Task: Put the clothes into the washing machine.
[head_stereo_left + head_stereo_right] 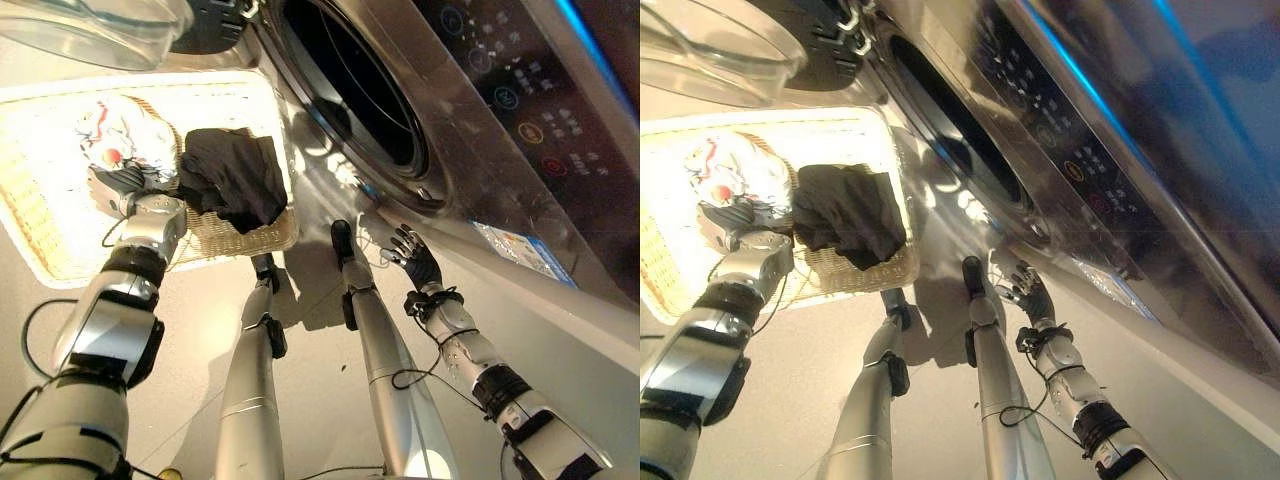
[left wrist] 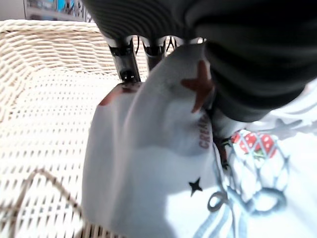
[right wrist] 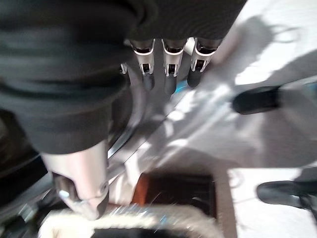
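A white wicker basket (image 1: 40,200) stands on the floor to the left of the washing machine. It holds a white printed garment (image 1: 125,140) and a black garment (image 1: 230,175) beside it. My left hand (image 1: 120,188) is down in the basket on the white garment (image 2: 148,163). The cloth bunches up against the palm, with the fingers (image 2: 126,62) curled into it. The machine's round drum opening (image 1: 350,90) stands open and dark. My right hand (image 1: 415,258) hovers open below it, close to the machine's front, with its fingers (image 3: 168,64) straight and holding nothing.
The machine's glass door (image 1: 90,30) is swung open above the basket's far side. A dark control panel (image 1: 520,90) runs along the machine's top at the right. Pale bare floor (image 1: 320,290) lies between the basket and the machine.
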{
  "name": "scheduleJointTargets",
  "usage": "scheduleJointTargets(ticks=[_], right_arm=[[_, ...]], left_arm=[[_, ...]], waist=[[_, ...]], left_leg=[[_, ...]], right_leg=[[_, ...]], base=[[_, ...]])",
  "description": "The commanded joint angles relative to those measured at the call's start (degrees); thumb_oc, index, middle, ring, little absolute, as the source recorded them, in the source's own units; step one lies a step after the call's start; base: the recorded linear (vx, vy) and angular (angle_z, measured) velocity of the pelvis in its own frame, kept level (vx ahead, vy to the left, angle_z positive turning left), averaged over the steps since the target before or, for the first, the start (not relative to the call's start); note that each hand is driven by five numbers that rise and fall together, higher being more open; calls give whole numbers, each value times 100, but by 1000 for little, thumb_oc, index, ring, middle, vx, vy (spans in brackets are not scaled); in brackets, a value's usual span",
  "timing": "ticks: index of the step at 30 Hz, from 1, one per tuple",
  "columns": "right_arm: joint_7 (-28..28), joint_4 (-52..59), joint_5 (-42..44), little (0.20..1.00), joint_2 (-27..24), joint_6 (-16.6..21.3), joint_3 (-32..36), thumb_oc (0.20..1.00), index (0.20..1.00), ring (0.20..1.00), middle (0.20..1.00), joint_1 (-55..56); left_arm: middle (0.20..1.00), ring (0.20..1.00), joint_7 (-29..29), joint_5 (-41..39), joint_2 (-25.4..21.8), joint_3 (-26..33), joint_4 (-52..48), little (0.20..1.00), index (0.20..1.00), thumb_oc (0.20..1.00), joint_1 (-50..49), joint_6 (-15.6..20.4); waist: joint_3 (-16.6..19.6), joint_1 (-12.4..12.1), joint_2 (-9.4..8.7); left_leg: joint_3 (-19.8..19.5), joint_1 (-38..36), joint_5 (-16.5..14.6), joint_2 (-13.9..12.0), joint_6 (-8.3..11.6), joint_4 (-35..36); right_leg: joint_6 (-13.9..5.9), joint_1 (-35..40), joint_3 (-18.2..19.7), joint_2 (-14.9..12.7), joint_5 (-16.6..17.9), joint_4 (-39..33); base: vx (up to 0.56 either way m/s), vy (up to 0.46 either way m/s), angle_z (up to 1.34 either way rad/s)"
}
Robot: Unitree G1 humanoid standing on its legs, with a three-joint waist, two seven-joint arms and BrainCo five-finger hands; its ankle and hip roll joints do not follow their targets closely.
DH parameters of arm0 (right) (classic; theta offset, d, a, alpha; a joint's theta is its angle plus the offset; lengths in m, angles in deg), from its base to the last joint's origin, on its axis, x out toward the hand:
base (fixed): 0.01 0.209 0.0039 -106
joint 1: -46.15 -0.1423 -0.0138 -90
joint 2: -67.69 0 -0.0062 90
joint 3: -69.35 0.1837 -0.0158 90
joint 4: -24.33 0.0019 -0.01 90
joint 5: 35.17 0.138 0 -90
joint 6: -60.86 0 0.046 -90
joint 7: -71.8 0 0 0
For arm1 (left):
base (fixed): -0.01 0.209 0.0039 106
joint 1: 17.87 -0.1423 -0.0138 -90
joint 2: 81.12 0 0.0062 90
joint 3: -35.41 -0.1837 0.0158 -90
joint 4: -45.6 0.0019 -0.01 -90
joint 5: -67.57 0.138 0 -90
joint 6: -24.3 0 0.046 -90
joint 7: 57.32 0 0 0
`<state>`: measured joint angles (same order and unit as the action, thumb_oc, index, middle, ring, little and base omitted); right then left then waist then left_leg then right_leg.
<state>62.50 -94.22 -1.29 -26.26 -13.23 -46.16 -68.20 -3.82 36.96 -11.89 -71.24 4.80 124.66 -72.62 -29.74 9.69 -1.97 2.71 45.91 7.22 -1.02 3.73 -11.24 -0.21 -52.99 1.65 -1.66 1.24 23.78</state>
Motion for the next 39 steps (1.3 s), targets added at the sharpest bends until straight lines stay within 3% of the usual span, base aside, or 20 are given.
scheduleJointTargets(ticks=[1,6,9,12,13,17,18,25,27,32,33,35,39], right_arm=[[-128,769,-531,1000,-184,209,139,1000,1000,1000,1000,418],[-262,1274,-1090,1000,-86,236,269,1000,1000,1000,1000,467],[-212,1705,-1479,1000,-8,172,371,1000,1000,1000,1000,388],[-105,1903,-1547,1000,-30,124,433,1000,1000,1000,1000,388],[74,2056,-1548,1000,-49,91,496,1000,1000,1000,1000,445],[475,2221,-1539,1000,-91,119,520,1000,1000,1000,1000,523],[495,2247,-1535,1000,-96,104,510,1000,1000,1000,1000,524],[956,2386,-1361,1000,-253,-79,70,1000,1000,1000,1000,463],[1008,2368,-1373,1000,-271,-144,-37,1000,1000,1000,1000,409],[1240,2143,-1470,1000,-362,-590,-520,1000,1000,1000,1000,118],[1541,2007,-1433,1000,-416,-1037,-773,1000,1000,1000,1000,-43],[1960,1913,-1353,1000,-502,-1491,-996,1000,1000,1000,1000,-192],[2678,1929,-1115,1000,-739,-1936,-1285,1000,1000,1000,1000,-333]], left_arm=[[200,200,108,402,-106,598,-493,200,200,200,-566,717],[200,200,-243,901,80,952,-1271,200,200,200,-1309,1069],[200,200,-1481,913,334,922,-2017,200,200,200,-1878,1145],[200,200,-1991,1032,424,856,-2509,200,200,200,-2226,1140],[200,200,-2548,1248,387,692,-3179,200,200,200,-2638,1039],[200,200,-3484,1473,132,422,-4336,200,200,200,-3124,741],[200,200,-3560,1489,118,400,-4411,200,200,200,-3150,723],[200,200,-5768,1032,-353,-252,-5512,200,200,200,-3277,696],[200,200,-6055,984,-385,-425,-5580,200,200,200,-3201,727],[200,200,-6673,740,-411,-1008,-5690,200,200,200,-2812,789],[200,200,-6802,747,-410,-1241,-5700,200,200,200,-2606,852],[200,200,-6845,729,-438,-1395,-5716,200,200,200,-2437,887],[200,200,-6851,620,-569,-1561,-5772,200,200,200,-2238,889]], waist=[[-6,-198,274],[-6,-479,391],[-6,-661,460],[-6,-732,488],[-6,-804,529],[-6,-955,619],[-6,-963,624],[-6,-1036,729],[-6,-1031,732],[-6,-1005,707],[-6,-997,683],[-6,-1002,659],[-6,-1017,611]], left_leg=[[-112,-322,-281,279,11,-219],[-185,-612,-228,255,40,-111],[-274,-778,-185,269,44,-100],[-311,-870,-180,282,37,-98],[-339,-1019,-215,300,31,-90],[-353,-1162,-148,303,7,-13],[-351,-1174,-143,302,5,-5],[-280,-1411,-84,279,-5,116],[-268,-1423,-78,277,-11,126],[-239,-1477,-60,259,-26,182],[-237,-1511,-53,252,-36,225],[-229,-1531,-43,240,-37,263],[-244,-1550,-21,233,-42,296]], right_leg=[[-59,551,-182,420,152,-726],[-55,902,-410,325,-89,-518],[-47,1134,-562,271,-184,-406],[-50,1250,-628,244,-209,-397],[-56,1424,-682,214,-287,-377],[-81,1634,-811,170,-252,-469],[-86,1650,-823,166,-249,-479],[-151,1967,-929,72,-233,-609],[-157,1983,-926,71,-220,-627],[-173,2038,-908,94,-193,-669],[-178,2059,-904,107,-179,-698],[-185,2069,-907,108,-154,-737],[-193,2098,-915,117,-115,-793]], base=[[-67,-133,12],[-53,-127,17],[-41,-128,31],[-25,-57,27],[-37,-40,13],[-25,-45,15],[-47,-15,15],[-3,-1,1],[0,0,0],[0,-4,1],[-1,-24,3],[-2,-17,2],[4,-19,1]])
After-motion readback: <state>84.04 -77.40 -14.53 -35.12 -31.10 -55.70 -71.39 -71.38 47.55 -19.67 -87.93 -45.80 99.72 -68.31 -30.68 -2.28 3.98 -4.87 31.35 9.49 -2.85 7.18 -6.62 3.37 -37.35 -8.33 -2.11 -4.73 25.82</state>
